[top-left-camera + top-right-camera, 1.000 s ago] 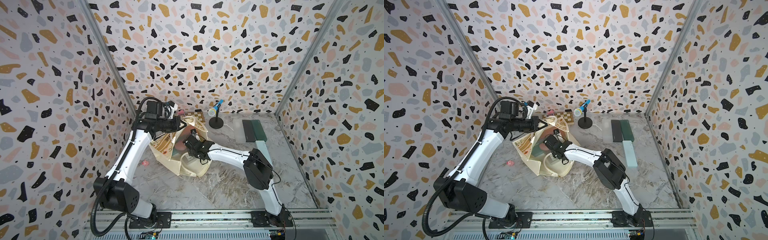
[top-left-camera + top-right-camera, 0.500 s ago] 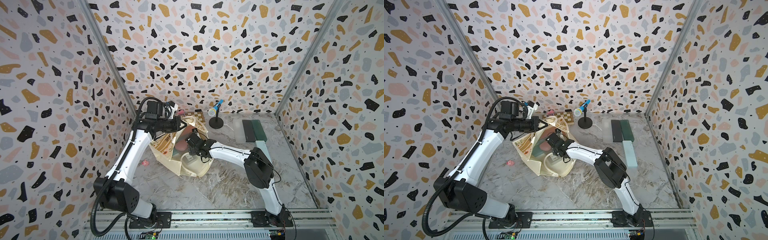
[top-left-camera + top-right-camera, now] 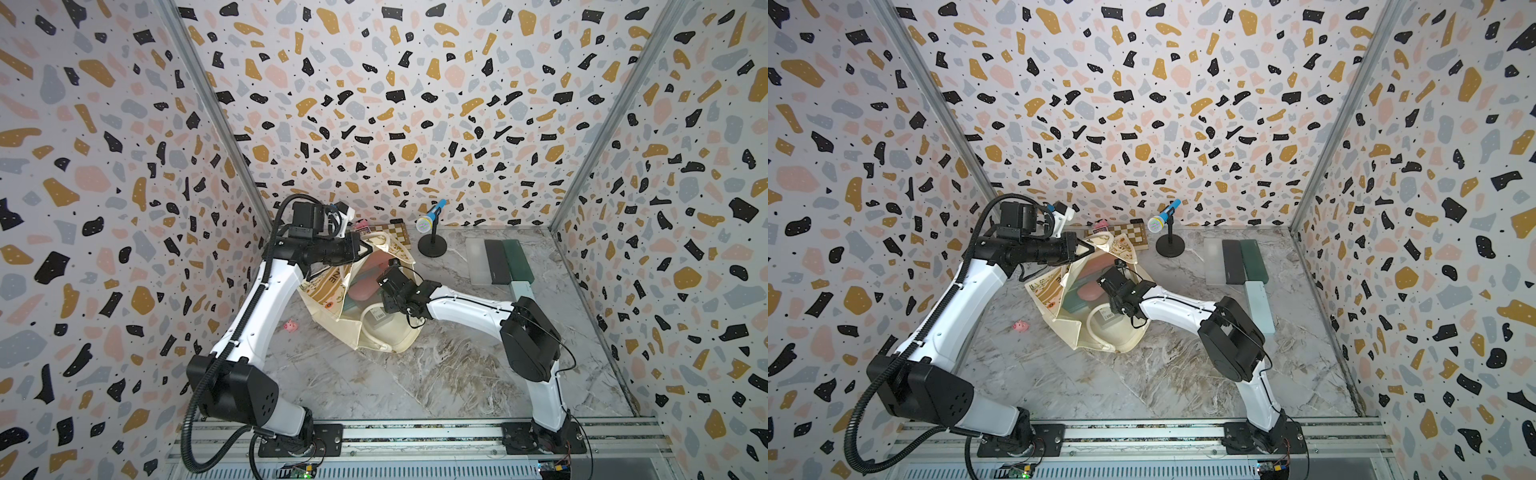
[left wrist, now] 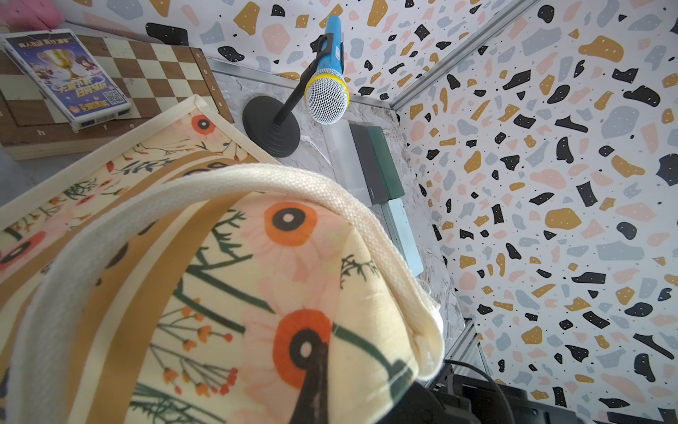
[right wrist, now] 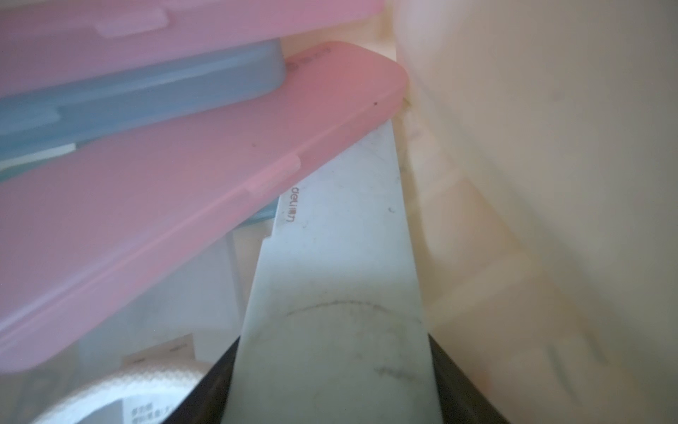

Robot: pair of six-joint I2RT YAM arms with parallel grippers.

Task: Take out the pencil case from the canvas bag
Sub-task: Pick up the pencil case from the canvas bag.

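The cream canvas bag [image 3: 374,336] [image 3: 1121,336] lies slumped on the marble floor with its mouth held up. My left gripper [image 3: 365,248] [image 3: 1090,248] is shut on the floral rim by the white handle [image 4: 293,180]. My right gripper [image 3: 384,280] [image 5: 332,337] reaches inside the bag, its two dark fingers [image 5: 216,381] pressed against both sides of a white pencil case [image 5: 337,238]. A pink pencil case [image 5: 183,202] [image 3: 361,291] rests across the white one. Deeper in the bag lie a blue case [image 5: 146,91] and another pink one [image 5: 220,22].
A blue microphone on a black stand [image 3: 432,216] and a chessboard [image 3: 392,230] carrying a card box [image 4: 69,77] sit behind the bag. Several flat cases [image 3: 496,262] lie side by side at the back right. A small pink pig toy [image 3: 291,325] is left of the bag.
My right gripper's jaws have narrowed onto the white pencil case, and its wrist has shifted slightly inside the bag. The left arm holds still.
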